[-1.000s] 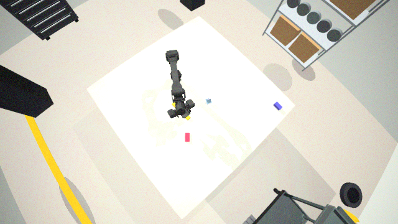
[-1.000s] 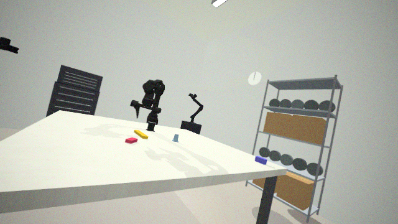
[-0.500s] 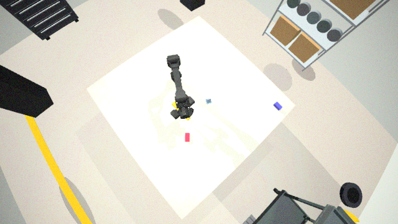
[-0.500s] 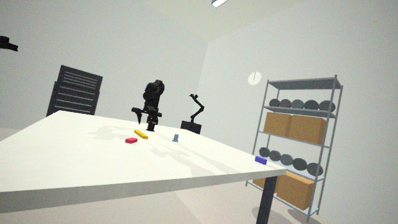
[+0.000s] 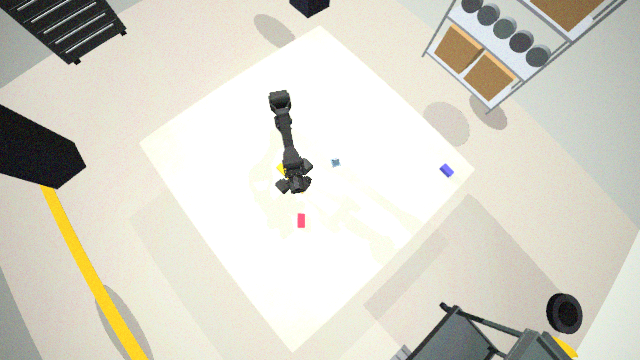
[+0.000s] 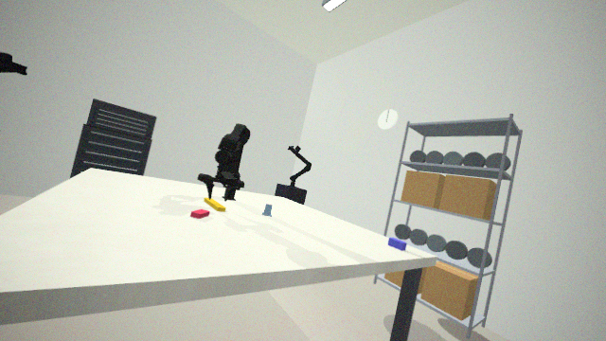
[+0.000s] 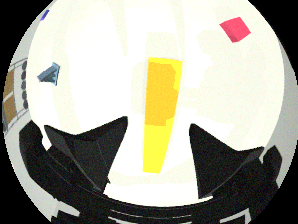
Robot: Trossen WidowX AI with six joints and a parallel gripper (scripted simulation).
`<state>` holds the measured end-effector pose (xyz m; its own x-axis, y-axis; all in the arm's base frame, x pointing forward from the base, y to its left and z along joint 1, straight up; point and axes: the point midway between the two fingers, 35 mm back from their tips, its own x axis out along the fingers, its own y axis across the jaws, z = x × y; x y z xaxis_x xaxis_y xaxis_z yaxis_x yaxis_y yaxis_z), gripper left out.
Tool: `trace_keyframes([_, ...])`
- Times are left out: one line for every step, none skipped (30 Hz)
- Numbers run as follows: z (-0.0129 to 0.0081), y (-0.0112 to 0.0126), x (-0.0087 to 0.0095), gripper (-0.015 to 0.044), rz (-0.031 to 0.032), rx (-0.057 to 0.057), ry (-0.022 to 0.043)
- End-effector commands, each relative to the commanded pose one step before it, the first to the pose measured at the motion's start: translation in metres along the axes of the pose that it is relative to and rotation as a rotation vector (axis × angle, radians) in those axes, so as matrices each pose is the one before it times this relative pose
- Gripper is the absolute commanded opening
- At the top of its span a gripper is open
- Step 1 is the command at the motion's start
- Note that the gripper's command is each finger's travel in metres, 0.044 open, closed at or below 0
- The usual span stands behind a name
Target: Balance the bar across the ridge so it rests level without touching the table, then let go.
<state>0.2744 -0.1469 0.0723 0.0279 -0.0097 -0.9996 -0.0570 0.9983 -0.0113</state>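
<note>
The yellow bar [image 5: 281,168] [image 6: 214,205] [image 7: 159,145] lies flat on the table; the arm hides most of it in the top view. The ridge, a small blue-grey piece [image 5: 335,162] [image 6: 268,210] [image 7: 54,74], stands on the table off to one side of the bar, with nothing on it. My gripper [image 6: 220,199] [image 7: 158,122] is open and points down over the bar. In the wrist view the bar runs between the two fingers, with a gap on each side and a shadow across its upper part. The fingers hold nothing.
A red block [image 5: 301,220] [image 6: 200,214] [image 7: 235,29] lies near the bar. A blue-purple block [image 5: 446,170] [image 6: 397,243] [image 7: 45,15] lies near a table corner, beyond the ridge. A shelf rack [image 6: 454,170] stands off the table.
</note>
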Motion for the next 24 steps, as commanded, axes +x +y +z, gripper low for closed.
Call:
trace_keyframes([-0.00099,-0.00010,0.00603,0.0315,-0.00207,-0.0053,0.00554])
trace_keyframes([0.00002,-0.00001,0.00165,0.0315,0.00000,0.0000,0.00000])
trace_keyframes([0.00001,-0.00001,0.00165,0.0315,0.00000,0.0000,0.00000])
trace_keyframes([0.00001,0.00000,0.00165,0.0315,0.00000,0.0000,0.00000])
trace_keyframes([0.00000,0.00000,0.00165,0.0315,0.00000,0.0000,0.00000])
trace_keyframes([-0.00001,0.00001,0.00165,0.0315,0.00000,0.0000,0.00001])
trace_keyframes([-0.00002,0.00001,0.00164,0.0315,0.00000,0.0000,0.00001])
trace_keyframes([-0.00003,0.00002,0.00164,0.0315,0.00000,0.0000,0.00001])
trace_keyframes([-0.00004,0.00002,0.00164,0.0315,0.00000,0.0000,0.00001])
trace_keyframes([-0.00005,0.00003,0.00164,0.0315,0.00001,0.0000,0.00001])
trace_keyframes([-0.00006,0.00003,0.00163,0.0315,0.00001,0.0000,0.00001])
trace_keyframes([-0.00005,0.00003,0.00133,0.0315,0.00001,0.0000,0.00001])
trace_keyframes([-0.00003,0.00002,0.00080,0.0315,0.00000,0.0000,0.00001])
trace_keyframes([-0.00001,0.00001,0.00027,0.0315,0.00000,0.0000,0.00000])
trace_keyframes([0.00000,0.00000,0.00000,0.0315,0.00000,0.0000,0.00000])
trace_keyframes([0.00000,0.00000,0.00000,0.0315,0.00000,0.0000,0.00000])
trace_keyframes([0.00000,0.00000,0.00000,0.0315,0.00000,0.0000,0.00000])
trace_keyframes([0.00000,0.00000,0.00000,0.0315,0.00000,0.0000,0.00000])
trace_keyframes([0.00000,0.00000,0.00000,0.0315,0.00000,0.0000,0.00000])
trace_keyframes([0.00000,0.00000,0.00000,0.0315,0.00000,0.0000,0.00000])
trace_keyframes([0.00000,0.00000,0.00000,0.0315,0.00000,0.0000,0.00000])
trace_keyframes([0.00000,0.00000,0.00000,0.0315,0.00000,0.0000,0.00000])
trace_keyframes([0.00000,0.00000,0.00000,0.0315,0.00000,0.0000,0.00000])
trace_keyframes([0.00000,0.00000,0.00000,0.0315,0.00000,0.0000,0.00000])
